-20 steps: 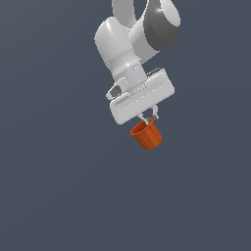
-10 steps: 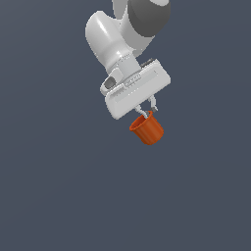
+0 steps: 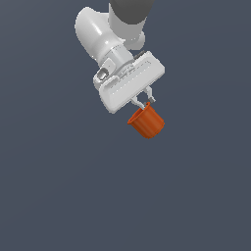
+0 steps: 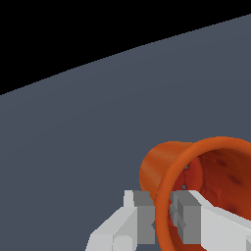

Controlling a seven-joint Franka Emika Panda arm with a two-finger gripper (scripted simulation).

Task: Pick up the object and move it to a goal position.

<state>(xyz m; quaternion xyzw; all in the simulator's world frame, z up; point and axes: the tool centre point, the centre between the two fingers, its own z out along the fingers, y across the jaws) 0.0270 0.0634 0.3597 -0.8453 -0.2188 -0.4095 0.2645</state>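
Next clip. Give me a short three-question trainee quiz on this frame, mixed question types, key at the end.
1. True or false: the cup hangs from the gripper, with one finger inside the cup and one outside.
2. How is the cup oriented? A) upright, B) tilted, C) upside down.
3. Fill in: in the wrist view the cup's ___ faces the camera.

Key: 1 true, the rim sits between the two fingers. 2 B, its mouth leans toward the gripper and its base points down and away. 3 opening, since the hollow inside shows.
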